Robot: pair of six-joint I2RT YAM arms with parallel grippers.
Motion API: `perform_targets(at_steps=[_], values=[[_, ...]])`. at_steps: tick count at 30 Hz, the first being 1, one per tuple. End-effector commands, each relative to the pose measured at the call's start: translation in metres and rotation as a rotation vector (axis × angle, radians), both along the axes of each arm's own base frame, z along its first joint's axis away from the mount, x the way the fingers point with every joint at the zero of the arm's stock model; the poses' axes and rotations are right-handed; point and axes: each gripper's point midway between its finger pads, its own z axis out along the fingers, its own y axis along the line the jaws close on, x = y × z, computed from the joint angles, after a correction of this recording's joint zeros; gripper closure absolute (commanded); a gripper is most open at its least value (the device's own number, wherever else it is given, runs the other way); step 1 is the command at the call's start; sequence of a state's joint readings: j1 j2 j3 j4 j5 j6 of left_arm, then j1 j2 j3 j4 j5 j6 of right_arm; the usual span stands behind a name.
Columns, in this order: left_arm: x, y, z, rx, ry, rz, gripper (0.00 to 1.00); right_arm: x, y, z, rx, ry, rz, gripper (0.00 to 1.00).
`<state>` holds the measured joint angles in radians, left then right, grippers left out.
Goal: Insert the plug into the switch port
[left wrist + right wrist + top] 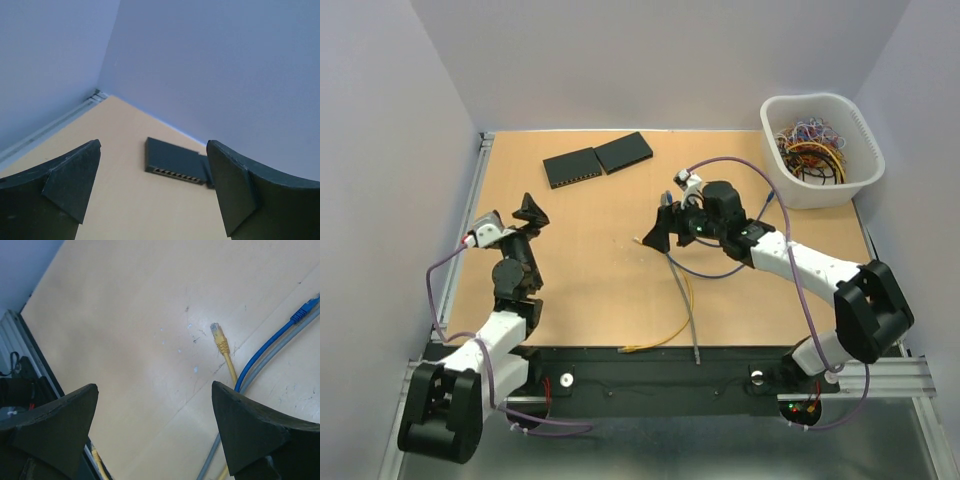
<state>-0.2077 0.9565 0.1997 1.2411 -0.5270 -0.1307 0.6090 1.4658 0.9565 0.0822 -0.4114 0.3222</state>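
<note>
Left gripper (153, 145) and right gripper (154, 390) are both sitting wide open, holding nothing. The yellow cable's plug (216, 330) is lying mid-table just left of the right gripper, and the switch (175, 164) is sitting far-left.

The plug is likely light and rigid with a fragile clip on a floppy cable, so I'm favouring a grip on the plug body.

The left wrist is showing the port row (176, 174). The right wrist is showing the plug and other cables.

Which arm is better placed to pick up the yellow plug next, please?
Right. Its open gripper hovers just beside the yellow plug, which lies in plain sight of the right wrist camera. The left gripper is farther off, open and facing the switch.
</note>
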Motion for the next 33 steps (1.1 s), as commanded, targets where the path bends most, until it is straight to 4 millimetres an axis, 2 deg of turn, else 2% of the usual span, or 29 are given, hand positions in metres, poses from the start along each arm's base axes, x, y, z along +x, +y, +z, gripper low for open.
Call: perform_targets(at_steps=[1, 2, 3, 4, 5, 6, 7, 8, 9, 10, 11, 12, 14, 17, 19, 20, 22, 25, 26, 27, 33], values=[[0.000, -0.020, 0.019, -0.359, -0.139, -0.157, 0.01, 0.010, 0.014, 0.004, -0.086, -0.081, 0.003, 0.00], [0.002, -0.034, 0.036, -0.340, -0.163, -0.239, 0.01, 0.011, 0.017, -0.007, -0.114, -0.066, 0.006, 0.00], [0.006, -0.060, 0.049, -0.303, -0.160, -0.378, 0.01, 0.013, 0.021, -0.005, -0.141, -0.078, 0.010, 0.00], [0.013, -0.075, 0.070, -0.298, -0.139, -0.451, 0.01, 0.014, 0.023, -0.018, -0.179, -0.063, 0.017, 0.00], [0.018, -0.076, 0.076, -0.305, -0.107, -0.449, 0.01, 0.015, 0.024, -0.015, -0.189, -0.077, 0.014, 0.01], [0.026, -0.081, 0.053, -0.312, 0.047, -0.443, 0.01, 0.020, 0.027, -0.021, -0.219, -0.075, 0.006, 0.02], [0.029, -0.080, 0.087, -0.300, 0.035, -0.436, 0.01, 0.022, 0.028, -0.026, -0.242, -0.074, 0.002, 0.05], [0.030, -0.079, 0.090, -0.283, 0.087, -0.420, 0.02, 0.024, 0.029, -0.027, -0.266, -0.092, 0.007, 0.07], [0.031, -0.072, 0.091, -0.269, 0.143, -0.369, 0.04, 0.024, 0.033, -0.037, -0.299, -0.089, 0.017, 0.08], [0.028, -0.066, 0.066, -0.270, 0.291, -0.319, 0.06, 0.027, 0.034, -0.037, -0.326, -0.105, 0.008, 0.09], [0.025, -0.063, 0.090, -0.278, 0.278, -0.308, 0.06, 0.028, 0.035, -0.040, -0.355, -0.127, 0.018, 0.12], [0.018, -0.063, 0.081, -0.265, 0.357, -0.304, 0.07, 0.030, 0.035, -0.051, -0.400, -0.135, 0.005, 0.13], [0.009, -0.068, 0.101, -0.202, 0.356, -0.350, 0.07, 0.037, 0.037, -0.056, -0.439, -0.150, -0.008, 0.16], [-0.008, -0.069, 0.106, -0.134, 0.377, -0.383, 0.07, 0.047, 0.034, -0.080, -0.515, -0.136, -0.036, 0.21], [-0.017, -0.059, 0.106, -0.062, 0.396, -0.346, 0.07, 0.054, 0.037, -0.085, -0.531, -0.139, -0.036, 0.23], [-0.018, -0.056, 0.096, -0.042, 0.420, -0.332, 0.07, 0.056, 0.038, -0.093, -0.547, -0.127, -0.031, 0.28], [-0.023, -0.045, 0.083, 0.010, 0.454, -0.283, 0.07, 0.062, 0.042, -0.095, -0.558, -0.131, -0.038, 0.35], [-0.026, -0.033, 0.053, 0.031, 0.514, -0.218, 0.08, 0.071, 0.042, -0.104, -0.586, -0.128, -0.061, 0.36], [-0.026, -0.032, 0.036, 0.033, 0.544, -0.212, 0.09, 0.072, 0.041, -0.107, -0.595, -0.125, -0.064, 0.36], [-0.026, -0.034, 0.030, 0.032, 0.550, -0.220, 0.09, 0.072, 0.041, -0.114, -0.609, -0.118, -0.065, 0.36], [-0.021, -0.045, 0.022, 0.032, 0.555, -0.279, 0.11, 0.077, 0.034, -0.133, -0.682, -0.123, -0.062, 0.38]])
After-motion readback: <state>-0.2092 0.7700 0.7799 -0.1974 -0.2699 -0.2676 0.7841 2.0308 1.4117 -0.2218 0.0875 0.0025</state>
